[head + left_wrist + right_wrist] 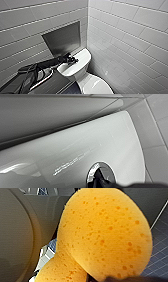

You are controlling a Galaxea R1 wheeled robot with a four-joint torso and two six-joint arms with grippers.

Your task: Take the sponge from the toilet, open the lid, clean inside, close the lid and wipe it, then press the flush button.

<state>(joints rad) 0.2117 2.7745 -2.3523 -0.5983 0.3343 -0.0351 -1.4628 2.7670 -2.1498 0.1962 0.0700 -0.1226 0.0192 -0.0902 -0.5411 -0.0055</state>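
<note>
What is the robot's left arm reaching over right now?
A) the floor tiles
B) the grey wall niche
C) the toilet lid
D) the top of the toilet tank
D: the left gripper hangs above the white tank cover, its dark tip at the flush button.

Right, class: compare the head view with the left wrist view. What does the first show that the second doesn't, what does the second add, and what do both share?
Head view, not the wrist view: the whole grey wall niche, the closed lid, and the left arm reaching in so that the left gripper sits over the tank.
Left wrist view, not the head view: the flush button close up, with a dark part of the gripper across it.
Both: the white tank cover and the tiled wall.
</note>
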